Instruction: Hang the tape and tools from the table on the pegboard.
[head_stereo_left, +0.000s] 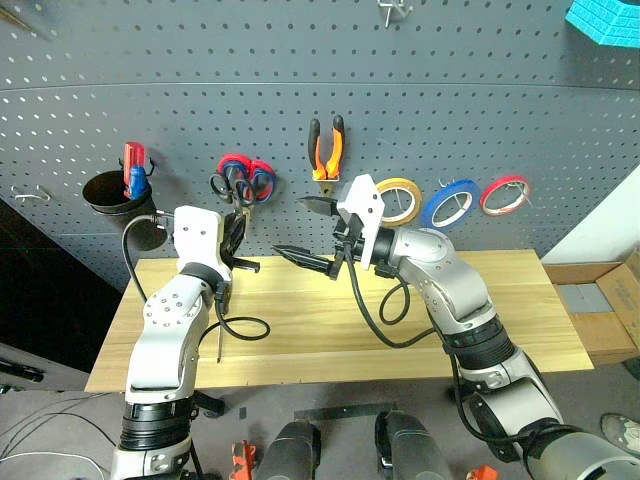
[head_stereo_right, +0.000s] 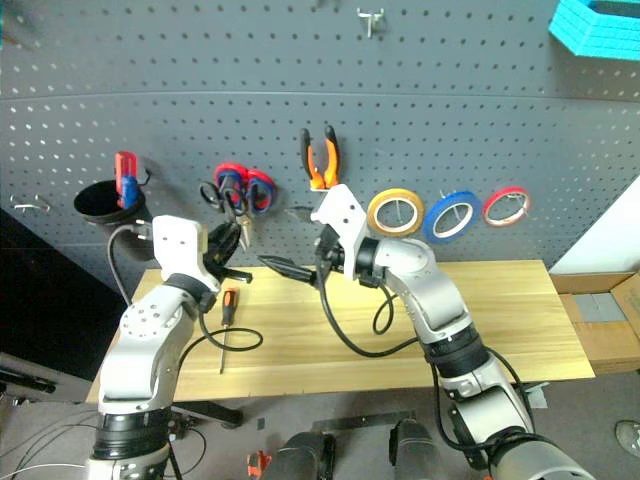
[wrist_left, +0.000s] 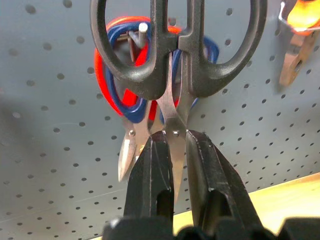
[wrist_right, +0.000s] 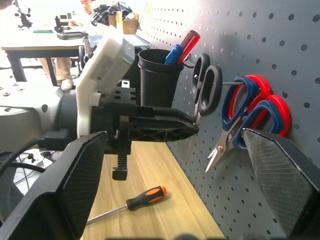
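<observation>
The left gripper (wrist_left: 172, 150) is clamped on the metal blades of the small black-handled scissors (wrist_left: 175, 55), with both black fingers (wrist_left: 150, 175) pressed flat against the steel just below the pivot. The scissors stand upright, loops uppermost, held close against the pegboard (head_stereo_left: 200, 60); one loop lies at the metal hook (wrist_left: 142, 30) that already carries the red-and-blue-handled scissors (head_stereo_left: 250, 178). Whether the loop has passed over the hook's tip cannot be told.

The right gripper (head_stereo_left: 312, 232) stands with its two fingers spread wide and nothing between them, level and pointing toward the left gripper, just beside the black-handled scissors and short of the pegboard.

The black-handled scissors are closed, with bright narrow blades and matt black oval loops. On the pegboard beside them, away from the black cup (head_stereo_left: 108, 195), hang the pliers (head_stereo_left: 326, 150) with orange-and-black handles, jaws downward. Farther that way hang the yellow tape roll (head_stereo_left: 398, 200), the blue tape roll (head_stereo_left: 448, 204) and the smaller red tape roll (head_stereo_left: 505, 194), in a row. The black cup, fixed to the pegboard on the other side of the scissors, holds red-and-blue tool handles (head_stereo_left: 133, 168) standing upright.

The screwdriver (head_stereo_right: 226, 320) with orange-and-black handle lies flat on the pale wooden table (head_stereo_left: 540, 300), below the left gripper.
</observation>
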